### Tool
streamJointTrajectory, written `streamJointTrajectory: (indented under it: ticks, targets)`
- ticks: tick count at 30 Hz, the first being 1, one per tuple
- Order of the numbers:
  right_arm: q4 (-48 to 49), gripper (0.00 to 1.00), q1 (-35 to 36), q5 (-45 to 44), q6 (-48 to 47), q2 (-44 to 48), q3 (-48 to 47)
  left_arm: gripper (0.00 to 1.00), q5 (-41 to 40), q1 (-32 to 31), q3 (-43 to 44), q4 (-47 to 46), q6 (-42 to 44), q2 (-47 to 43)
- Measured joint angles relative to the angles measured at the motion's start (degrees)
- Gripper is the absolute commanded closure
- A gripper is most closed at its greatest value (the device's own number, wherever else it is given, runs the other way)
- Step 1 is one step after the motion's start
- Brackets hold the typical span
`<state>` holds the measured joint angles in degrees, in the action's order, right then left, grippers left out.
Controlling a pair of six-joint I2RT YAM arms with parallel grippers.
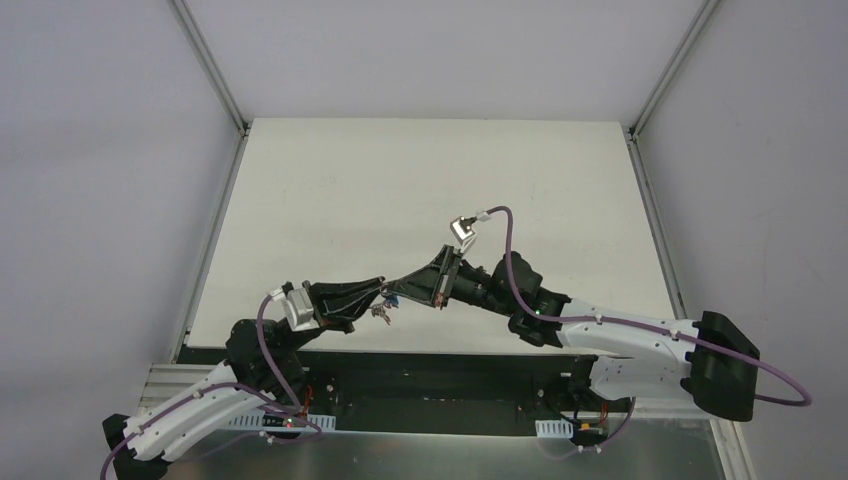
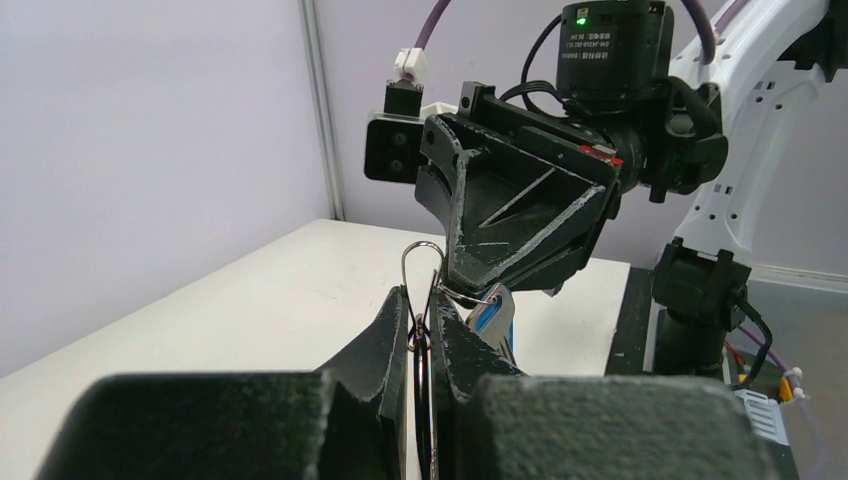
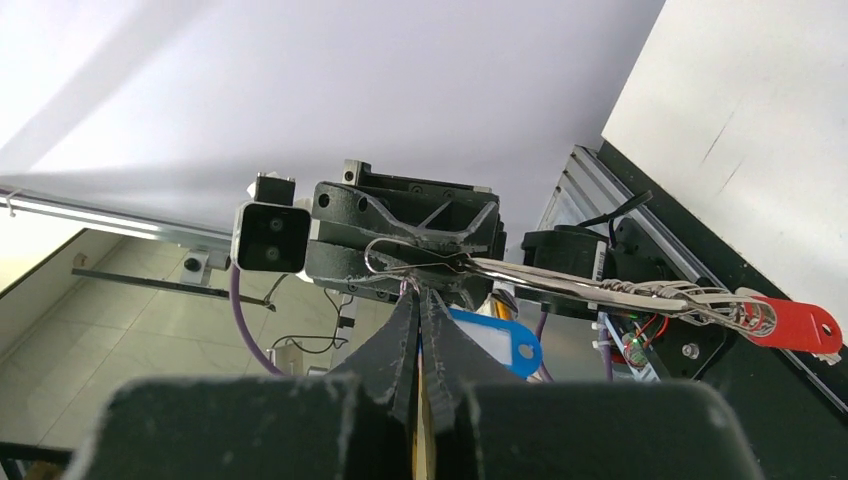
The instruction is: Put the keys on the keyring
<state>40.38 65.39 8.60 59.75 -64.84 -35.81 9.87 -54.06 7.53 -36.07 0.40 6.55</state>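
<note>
midair above the table [image 1: 420,180], top view: left gripper [image 1: 378,292] and right gripper [image 1: 403,287] sit tip to tip. left wrist: left gripper clamps the keyring [image 2: 423,244], edge-on and upright; best held steady while the blue-headed key [image 2: 488,318] slides on. right wrist: right gripper seems clenched on that key, ring's long axis running right toward the red-headed key [image 3: 797,326].

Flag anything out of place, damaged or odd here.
Nothing spilled or broken. Only wear: both grippers have pale, scuffed edges on their black fingers. The left gripper has its jaws pinching the keyring in mid-air; the blue-tagged key and red-tagged key sit close by.
</note>
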Motion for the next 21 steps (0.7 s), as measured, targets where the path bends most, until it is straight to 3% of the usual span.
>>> streamJointTrajectory:
  ticks: [21]
  targets:
    - [-10.3, 1.0, 0.6, -8.1, 1.8, 0.1, -1.5, 1.0, -4.6, 0.0, 0.0, 2.5, 2.4, 1.4]
